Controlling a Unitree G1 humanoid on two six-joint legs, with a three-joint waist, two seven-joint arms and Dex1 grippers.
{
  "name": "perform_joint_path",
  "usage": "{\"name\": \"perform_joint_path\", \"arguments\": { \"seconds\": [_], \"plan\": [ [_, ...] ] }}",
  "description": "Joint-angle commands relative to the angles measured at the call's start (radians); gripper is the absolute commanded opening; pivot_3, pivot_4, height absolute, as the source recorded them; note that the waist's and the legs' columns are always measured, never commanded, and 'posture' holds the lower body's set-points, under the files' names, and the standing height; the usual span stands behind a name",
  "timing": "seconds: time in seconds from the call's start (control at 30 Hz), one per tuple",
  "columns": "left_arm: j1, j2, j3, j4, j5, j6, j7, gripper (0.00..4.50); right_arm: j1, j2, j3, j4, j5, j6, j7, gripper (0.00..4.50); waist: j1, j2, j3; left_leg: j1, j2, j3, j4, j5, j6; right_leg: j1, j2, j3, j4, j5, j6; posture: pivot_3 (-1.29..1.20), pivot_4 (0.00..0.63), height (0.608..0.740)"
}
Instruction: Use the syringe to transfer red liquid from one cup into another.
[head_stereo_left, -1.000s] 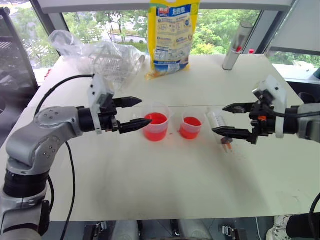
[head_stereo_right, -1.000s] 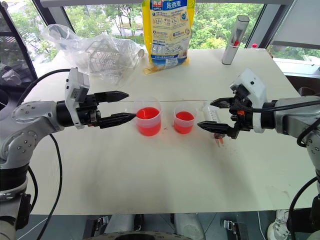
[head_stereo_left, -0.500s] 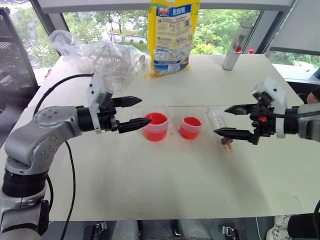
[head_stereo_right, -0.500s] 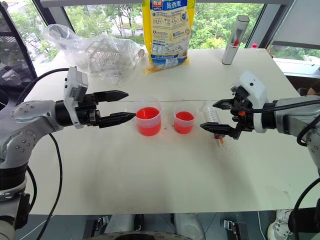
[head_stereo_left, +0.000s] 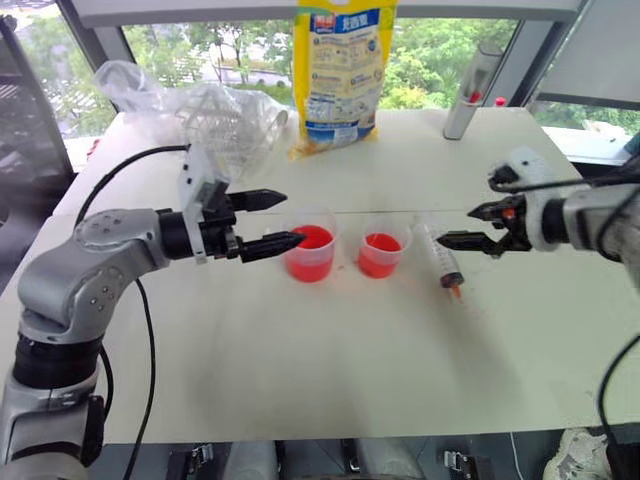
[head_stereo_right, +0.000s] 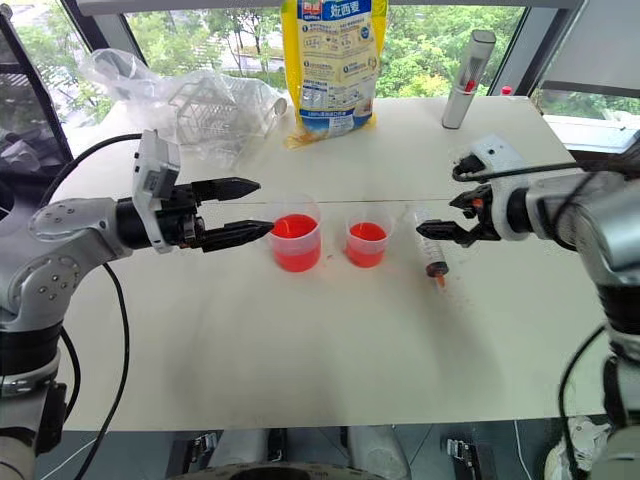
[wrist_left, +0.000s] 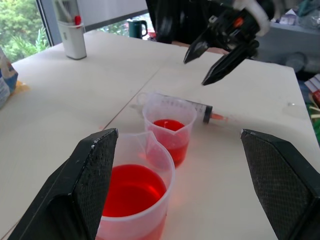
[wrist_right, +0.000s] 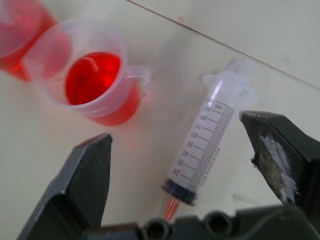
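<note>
The left end effector, jaws spread and empty, hovers level just left of the larger cup, the handled beaker of red liquid near the middle of the table. It has not moved since a second ago. Just right of that beaker stands the smaller cup, also part full of red.

Next, lying flat toward the table's right edge, is the syringe, orange tip pointing to the near edge, plunger flange to the far edge. It looks light, stiff and smooth, a round barrel likely to roll or slip. The sound hold is probably across the barrel's middle, clear of the plunger.

The right end effector, wide open and empty, has dropped and tilted down over the syringe's far end since the earlier frame, when it hung level above the barrel.
</note>
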Motion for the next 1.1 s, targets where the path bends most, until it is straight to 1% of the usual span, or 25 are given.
{"name": "perform_joint_path", "arguments": {
  "seconds": [0.03,0.17,0.3,0.43,0.6,0.63,0.67,0.7,0.73,0.8,0.83,0.9,1.0,1.1],
  "plan": [
    [-0.02,-0.008,0.009,-0.022,0.006,-0.03,0.004,4.02,-0.099,0.074,0.082,0.211,-0.091,0.017,-0.023,4.45,0.003,0.0,0.0,-0.001,0.0,0.0,0.0,0.0,0.0,0.0,0.0,0.0,0.0,0.0,0.0,0.0,0.15,0.74],
    [0.003,-0.005,0.025,-0.045,0.003,-0.027,0.024,4.02,-0.186,0.147,0.154,0.406,-0.159,-0.002,0.001,4.45,0.006,0.0,0.0,-0.004,0.0,0.0,-0.001,0.0,0.0,-0.003,0.0,0.0,0.0,0.0,0.0,0.0,0.15,0.74],
    [0.029,-0.004,0.039,-0.074,-0.006,-0.021,0.049,4.02,-0.241,0.206,0.21,0.558,-0.23,-0.062,0.037,4.45,0.005,0.001,0.0,-0.004,0.0,0.0,-0.001,0.0,0.001,-0.004,0.0,0.0,0.0,0.0,0.0,0.0,0.15,0.74],
    [0.047,-0.004,0.048,-0.095,-0.013,-0.018,0.068,4.02,-0.273,0.244,0.248,0.647,-0.283,-0.112,0.088,4.45,0.003,0.001,0.0,-0.003,0.0,0.0,0.0,0.0,0.001,-0.003,0.0,-0.001,0.0,0.0,0.0,0.0,0.15,0.74],
    [0.053,-0.004,0.05,-0.105,-0.015,-0.018,0.083,4.02,-0.282,0.278,0.282,0.697,-0.343,-0.159,0.141,4.45,0.003,0.001,0.0,-0.003,0.0,0.0,0.0,0.0,0.001,-0.003,0.0,-0.001,0.002,0.0,0.0,0.0,0.15,0.74],
    [0.053,-0.004,0.05,-0.106,-0.014,-0.019,0.085,4.02,-0.281,0.284,0.287,0.701,-0.353,-0.163,0.151,3.91,0.003,0.001,0.0,-0.003,0.0,0.0,0.0,0.0,0.001,-0.003,0.0,-0.001,0.002,0.0,0.0,0.0,0.15,0.74],
    [0.053,-0.004,0.049,-0.106,-0.014,-0.02,0.087,4.02,-0.281,0.288,0.288,0.705,-0.361,-0.166,0.158,3.58,0.003,0.001,0.0,-0.003,0.0,0.0,0.0,0.0,0.001,-0.003,0.0,-0.001,0.002,0.0,0.0,0.0,0.15,0.74],
    [0.053,-0.004,0.049,-0.106,-0.015,-0.021,0.089,4.02,-0.28,0.291,0.288,0.708,-0.37,-0.168,0.165,3.11,0.003,0.001,0.0,-0.003,0.0,0.0,0.0,0.0,0.001,-0.003,0.0,-0.001,0.002,0.0,0.0,0.0,0.15,0.74],
    [0.053,-0.004,0.048,-0.107,-0.015,-0.022,0.091,4.02,-0.279,0.294,0.286,0.711,-0.379,-0.171,0.17,2.48,0.003,0.001,0.0,-0.002,0.0,0.0,0.0,0.0,0.001,-0.003,0.0,-0.001,0.002,0.0,0.0,0.0,0.15,0.74],
    [0.053,-0.005,0.047,-0.107,-0.015,-0.024,0.091,4.02,-0.275,0.298,0.282,0.713,-0.391,-0.169,0.181,1.66,0.003,0.001,0.0,-0.002,0.0,0.0,0.0,0.0,0.001,-0.003,0.0,-0.001,0.003,0.0,0.0,0.0,0.15,0.74],
    [0.052,-0.005,0.047,-0.106,-0.014,-0.025,0.091,4.02,-0.274,0.299,0.28,0.713,-0.396,-0.167,0.186,1.4,0.002,0.001,0.0,-0.002,0.0,0.0,0.0,0.0,0.001,-0.003,0.0,-0.001,0.003,0.0,0.0,0.0,0.15,0.74],
    [0.049,-0.004,0.046,-0.101,-0.013,-0.028,0.088,4.02,-0.271,0.299,0.263,0.707,-0.397,-0.149,0.185,1.4,0.003,0.001,0.0,-0.002,0.0,0.0,0.001,0.0,0.001,-0.003,0.0,-0.001,0.003,0.0,0.0,0.0,0.15,0.74],
    [0.035,0.0,0.047,-0.087,-0.009,-0.033,0.08,4.02,-0.27,0.295,0.206,0.689,-0.396,-0.114,0.143,1.4,0.003,0.001,0.0,-0.002,0.0,0.0,0.001,0.0,0.001,-0.003,0.0,-0.001,0.004,0.0,0.0,0.0,0.15,0.74],
    [0.01,0.009,0.06,-0.056,0.001,-0.042,0.072,4.02,-0.273,0.279,0.094,0.597,-0.374,-0.062,0.077,1.4,0.004,0.001,0.0,-0.002,0.0,0.0,0.0,0.0,0.0,-0.003,0.0,-0.001,0.004,0.0,0.0,0.0,0.15,0.74]
  ]
}}
